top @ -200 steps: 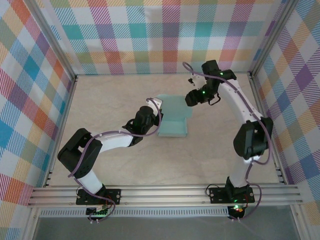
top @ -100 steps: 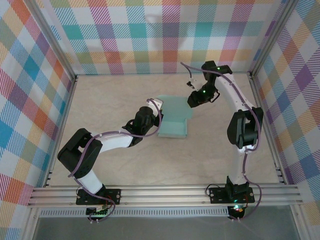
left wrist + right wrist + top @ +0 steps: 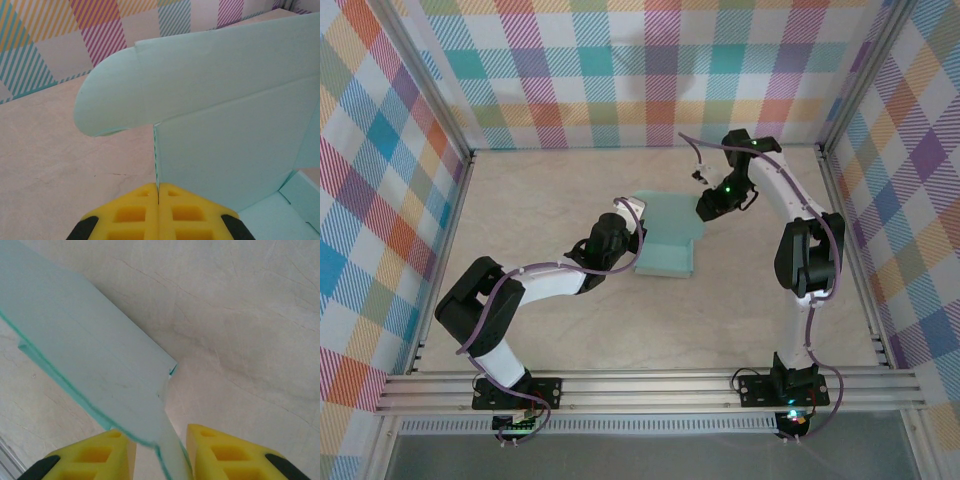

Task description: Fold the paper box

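while closing round the far right flap of the paper box (image 3: 670,235), mid table (image 3: 540,200): right gripper (image 3: 160,435), jaws narrower than a second ago, not yet pinching. left gripper (image 3: 158,189) clenched on the left edge of the raised lid. likely start of flap fold.

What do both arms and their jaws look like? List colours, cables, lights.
Left arm and right arm: white link shells, black joints and black base plates, a purple cable looped along each. Green lights glow on the right arm. Jaws: yellow moulded blocks with square hollows, black mounts behind.
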`<action>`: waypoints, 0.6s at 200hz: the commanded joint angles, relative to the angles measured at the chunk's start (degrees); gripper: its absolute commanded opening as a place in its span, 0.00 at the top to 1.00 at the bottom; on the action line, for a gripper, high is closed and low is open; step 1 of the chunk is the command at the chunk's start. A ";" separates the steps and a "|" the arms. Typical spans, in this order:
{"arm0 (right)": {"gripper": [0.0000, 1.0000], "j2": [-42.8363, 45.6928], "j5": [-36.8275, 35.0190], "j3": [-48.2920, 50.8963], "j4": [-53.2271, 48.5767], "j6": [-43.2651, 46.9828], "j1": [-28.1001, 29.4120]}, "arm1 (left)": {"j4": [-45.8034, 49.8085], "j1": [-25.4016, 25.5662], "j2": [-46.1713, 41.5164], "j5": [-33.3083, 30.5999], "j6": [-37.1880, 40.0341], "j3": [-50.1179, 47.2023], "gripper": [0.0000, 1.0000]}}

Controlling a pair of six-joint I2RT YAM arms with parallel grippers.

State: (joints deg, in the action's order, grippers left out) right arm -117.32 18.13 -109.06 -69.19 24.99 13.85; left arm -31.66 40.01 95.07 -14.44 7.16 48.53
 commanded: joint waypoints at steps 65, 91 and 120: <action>0.83 2.09 2.54 4.13 3.28 2.53 0.19 | 0.53 0.33 -0.96 0.23 0.53 0.69 1.00; 0.79 2.92 3.17 3.51 3.41 1.67 0.13 | 0.29 0.32 -0.89 0.07 0.75 0.52 1.00; 0.99 2.93 3.32 3.38 2.88 1.90 0.13 | 0.34 0.29 -0.85 0.08 0.79 0.50 1.00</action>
State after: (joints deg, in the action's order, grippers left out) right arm -116.92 19.42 -104.68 -65.58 26.33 13.85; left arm -31.64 40.01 95.07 -14.46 7.16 48.53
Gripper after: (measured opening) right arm 0.099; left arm 0.041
